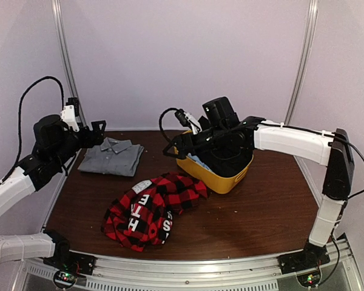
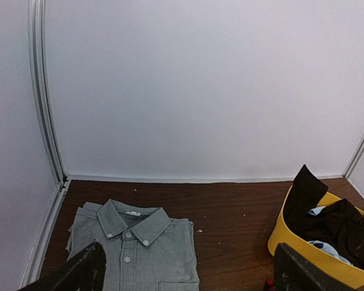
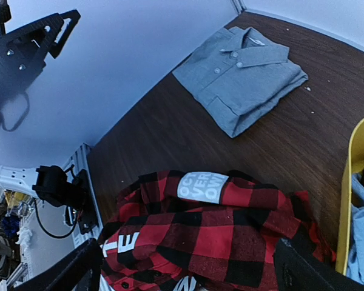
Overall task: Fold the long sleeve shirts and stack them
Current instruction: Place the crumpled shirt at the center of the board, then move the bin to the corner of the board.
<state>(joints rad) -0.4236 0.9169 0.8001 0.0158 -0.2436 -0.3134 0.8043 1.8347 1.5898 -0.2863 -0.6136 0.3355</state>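
The red-and-black check flannel shirt (image 1: 148, 209) lies crumpled in a heap at the front middle of the table, its white label (image 3: 203, 187) facing up. At the back left, the grey collared shirt (image 1: 112, 156) rests folded flat, buttons up. My left gripper (image 1: 97, 130) hovers open just left of the grey shirt (image 2: 139, 248), nothing between its fingers (image 2: 79, 273). My right gripper (image 1: 173, 145) hangs open above the bin's left side. In the right wrist view the flannel (image 3: 230, 224) shows below its empty fingers (image 3: 309, 273), and the grey shirt (image 3: 242, 79) lies beyond.
A yellow plastic bin (image 1: 215, 176) stands at the back middle right of the table, holding dark and light blue clothes (image 2: 337, 227). Its wall (image 3: 352, 182) borders the flannel's right side. White walls and metal posts (image 1: 64, 54) close in the back and sides.
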